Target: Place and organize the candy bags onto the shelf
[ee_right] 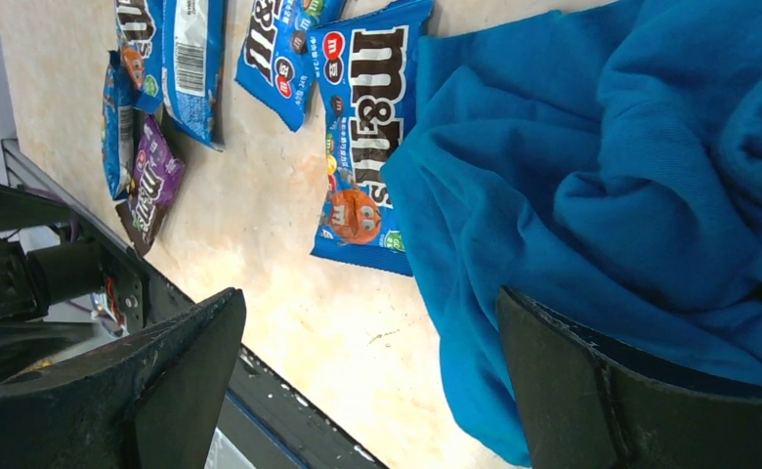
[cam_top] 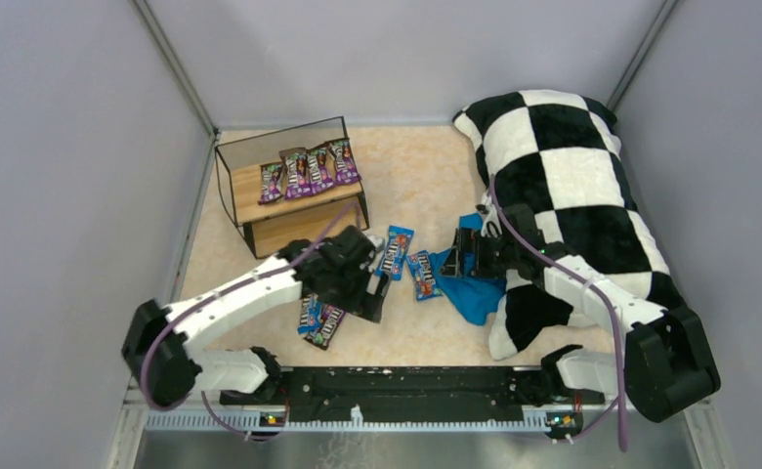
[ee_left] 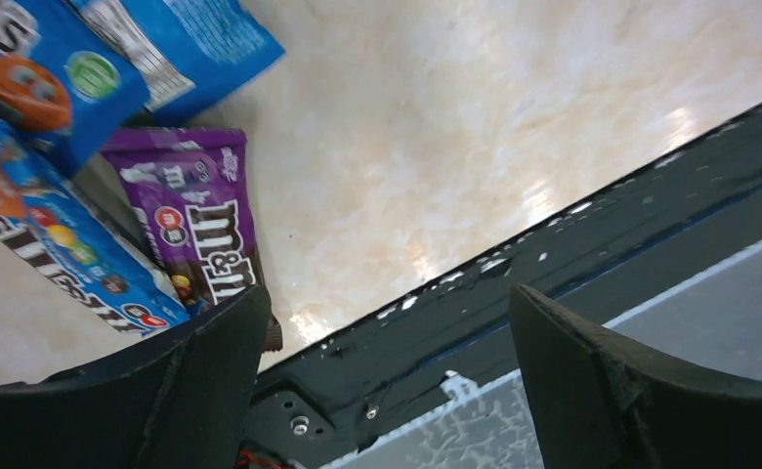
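The left gripper (ee_left: 387, 303) stands wide open with nothing between its fingers. The nearest unplaced candy is a purple M&M's packet (ee_left: 199, 234), just off its left finger (ee_left: 187, 391) rather than in the gap. In the left wrist view the packet's long axis runs away from that fingertip, so my guess is the jaws must shift sideways toward that finger and turn to span the short width before closing. A blue packet (ee_left: 60, 249) overlaps its far long edge, and two more blue ones (ee_left: 177, 44) lie beyond, so a careless pinch could take two at once. The right gripper (ee_right: 369, 303) is also wide and empty. Ahead of its gap lies a blue M&M's packet (ee_right: 362, 137), lengthwise away from the fingers, with one edge touching the blue cloth (ee_right: 602, 176) that fills the right finger's side. So the left arm is nearer the purple packet and the right arm nearer this blue one. The packets are flat, glossy film that probably slides on the smooth pale table (cam_top: 416, 181), while the cloth is soft, rumpled and likely to snag. The shelf (cam_top: 294, 205) stands well beyond the left gripper, with four purple packets (cam_top: 309, 171) in a row on its top wooden board.
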You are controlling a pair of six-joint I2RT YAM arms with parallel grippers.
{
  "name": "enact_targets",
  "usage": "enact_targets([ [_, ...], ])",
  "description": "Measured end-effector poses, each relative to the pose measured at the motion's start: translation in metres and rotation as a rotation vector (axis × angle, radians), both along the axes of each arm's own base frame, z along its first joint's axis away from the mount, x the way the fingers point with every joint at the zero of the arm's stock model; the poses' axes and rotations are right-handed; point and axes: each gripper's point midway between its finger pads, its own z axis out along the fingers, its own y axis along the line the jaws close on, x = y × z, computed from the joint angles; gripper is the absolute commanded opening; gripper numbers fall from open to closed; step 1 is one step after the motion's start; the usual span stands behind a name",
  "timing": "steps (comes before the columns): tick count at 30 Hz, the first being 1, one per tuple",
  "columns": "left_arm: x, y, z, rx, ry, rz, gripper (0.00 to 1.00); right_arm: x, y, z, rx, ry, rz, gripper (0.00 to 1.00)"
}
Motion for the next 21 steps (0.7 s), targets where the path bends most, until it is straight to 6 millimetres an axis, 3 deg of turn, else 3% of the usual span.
enact_targets([
  [2,-0.012,-0.004,-0.024,0.106,0.060,-0.028,0.94,-0.001,0.002,0.000,0.000,-0.001,0.004,0.99],
  [6,-0.017,0.010,-0.060,0.284,0.140,-0.002,0.98,-0.001,0.002,0.001,-0.001,-0.002,0.000,0.99],
  [21,0.016,0.052,-0.089,0.422,0.178,0.160,0.98,0.000,0.001,0.005,0.001,-0.016,-0.012,0.99],
])
